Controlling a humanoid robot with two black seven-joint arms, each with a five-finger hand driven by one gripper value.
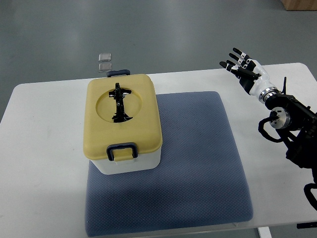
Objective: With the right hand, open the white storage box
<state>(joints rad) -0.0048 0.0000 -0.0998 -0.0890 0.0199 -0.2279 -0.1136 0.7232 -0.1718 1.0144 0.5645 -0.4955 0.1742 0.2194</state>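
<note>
The white storage box (128,161) sat on the left part of the blue-grey mat (198,163), which lay on the white table (44,129). Its yellow lid (143,124) was down and closed, the dark front latch (122,150) facing the near edge and a black handle (119,102) lying flat in the round recess on top. Over on the far right, the right hand (245,72) hung above the table's back corner, well apart from the box, fingers (233,64) spread wide and holding nothing. Two small clear squares (104,61) lay on the floor beyond the table
</note>
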